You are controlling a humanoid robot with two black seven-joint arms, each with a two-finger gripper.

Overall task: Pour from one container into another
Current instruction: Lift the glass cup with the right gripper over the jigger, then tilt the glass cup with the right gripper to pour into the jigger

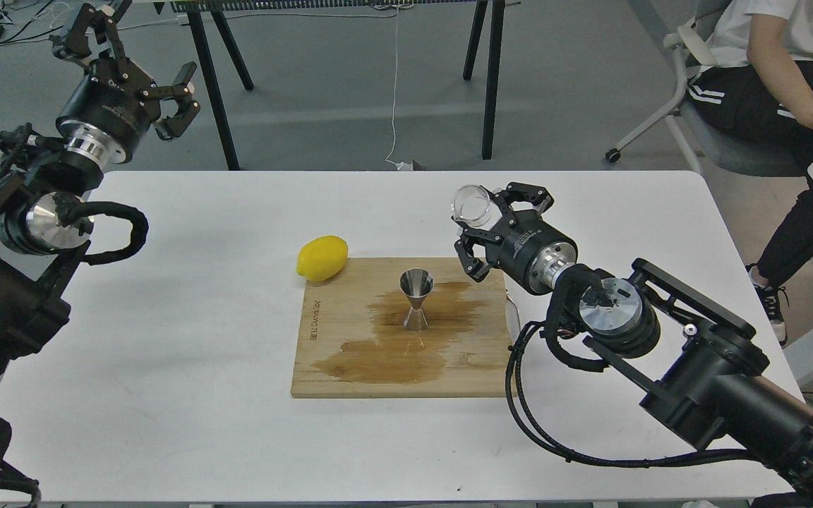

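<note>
The small clear glass cup (471,204) is held up in the air by my right gripper (480,219), which is shut on it, up and to the right of the jigger. The cup leans with its mouth toward the upper left. The shiny steel hourglass jigger (416,299) stands upright on the wooden cutting board (350,353), in the middle of a dark wet stain. My left gripper (135,49) is raised past the table's far left corner, open and holding nothing.
A yellow lemon (322,257) lies at the board's far left corner. A white table (188,282) carries it all. A seated person (787,85) and a chair are beyond the far right corner. Black table legs (491,77) stand behind.
</note>
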